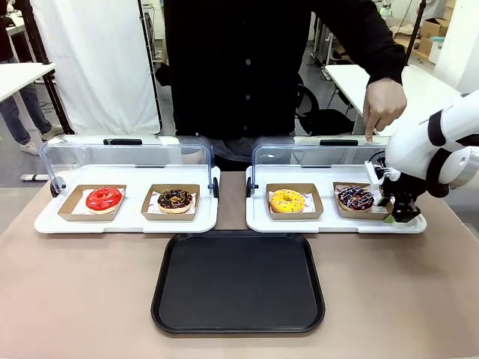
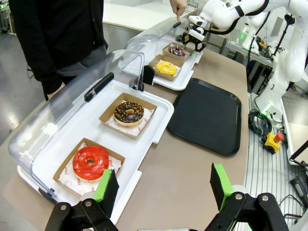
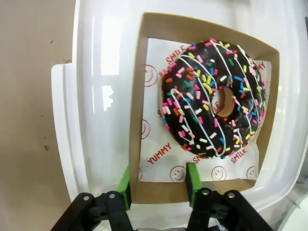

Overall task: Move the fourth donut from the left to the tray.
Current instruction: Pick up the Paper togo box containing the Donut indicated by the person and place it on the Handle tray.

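Straddling dish [image 3: 202,28] wall, seemingly, right gripper [image 3: 159,185], fourth donut [image 3: 214,98] just beyond.

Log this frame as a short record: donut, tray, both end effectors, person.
fourth donut: in its cardboard dish, on right display tray
tray: in front of display trays, donut not yet on it
right end effector: open, straddling the dish wall
left end effector: open, above table
person's hand: pointing down behind the fourth donut
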Robot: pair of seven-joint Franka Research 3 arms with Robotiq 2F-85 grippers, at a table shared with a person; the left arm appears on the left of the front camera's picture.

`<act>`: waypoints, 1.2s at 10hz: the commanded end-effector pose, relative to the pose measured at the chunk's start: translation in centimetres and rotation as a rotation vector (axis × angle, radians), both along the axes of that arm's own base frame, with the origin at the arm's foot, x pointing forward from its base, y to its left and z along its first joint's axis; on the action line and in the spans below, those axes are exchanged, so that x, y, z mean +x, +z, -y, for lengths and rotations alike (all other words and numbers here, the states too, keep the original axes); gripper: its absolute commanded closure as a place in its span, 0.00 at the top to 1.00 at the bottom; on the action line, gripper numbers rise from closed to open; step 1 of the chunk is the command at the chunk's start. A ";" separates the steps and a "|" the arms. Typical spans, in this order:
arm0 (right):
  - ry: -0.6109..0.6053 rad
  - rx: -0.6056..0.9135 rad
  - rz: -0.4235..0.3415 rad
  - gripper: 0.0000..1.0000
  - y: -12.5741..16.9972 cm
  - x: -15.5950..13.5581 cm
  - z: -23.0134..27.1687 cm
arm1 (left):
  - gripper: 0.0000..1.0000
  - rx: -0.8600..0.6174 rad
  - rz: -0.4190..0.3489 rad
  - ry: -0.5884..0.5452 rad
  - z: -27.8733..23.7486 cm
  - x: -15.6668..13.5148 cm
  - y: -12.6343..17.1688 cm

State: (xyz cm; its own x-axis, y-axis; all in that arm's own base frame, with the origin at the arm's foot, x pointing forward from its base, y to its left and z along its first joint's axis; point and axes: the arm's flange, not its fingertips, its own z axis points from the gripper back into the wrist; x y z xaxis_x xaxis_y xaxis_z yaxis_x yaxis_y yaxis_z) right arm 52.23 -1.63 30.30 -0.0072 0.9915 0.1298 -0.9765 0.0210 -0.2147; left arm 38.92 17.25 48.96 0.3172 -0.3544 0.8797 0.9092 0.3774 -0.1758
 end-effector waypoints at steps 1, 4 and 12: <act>0.030 0.010 -0.026 0.00 0.3 0.2 0.3 | 1.00 -0.016 0.025 -0.011 -0.1 0.1 0.2; 0.020 0.002 -0.048 0.00 0.7 -0.1 0.1 | 1.00 -0.016 0.025 -0.011 -0.1 0.1 0.2; 0.025 0.009 0.008 0.02 1.8 -1.1 -1.0 | 1.00 -0.016 0.025 -0.011 -0.1 0.1 0.2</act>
